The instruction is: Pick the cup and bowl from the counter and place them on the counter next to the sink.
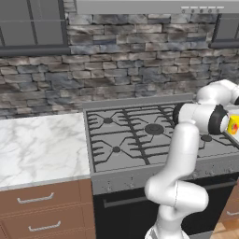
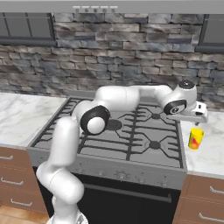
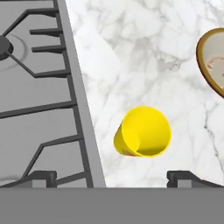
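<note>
Yellow cup [image 3: 143,132] upright on marble counter [image 3: 144,57] — hand [image 3: 112,177] spread wide above it.

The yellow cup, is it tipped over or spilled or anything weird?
No, nothing stands out. The cup stands upright on the white counter right of the stove, nothing spilled around it. The open pincer hovers above it.

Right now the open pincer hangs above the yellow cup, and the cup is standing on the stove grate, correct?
Not quite. The cup stands on the white marble counter, just beside the stove, not on its grate; the hand view shows it. The rest holds: the open pincer hangs above it.
</note>
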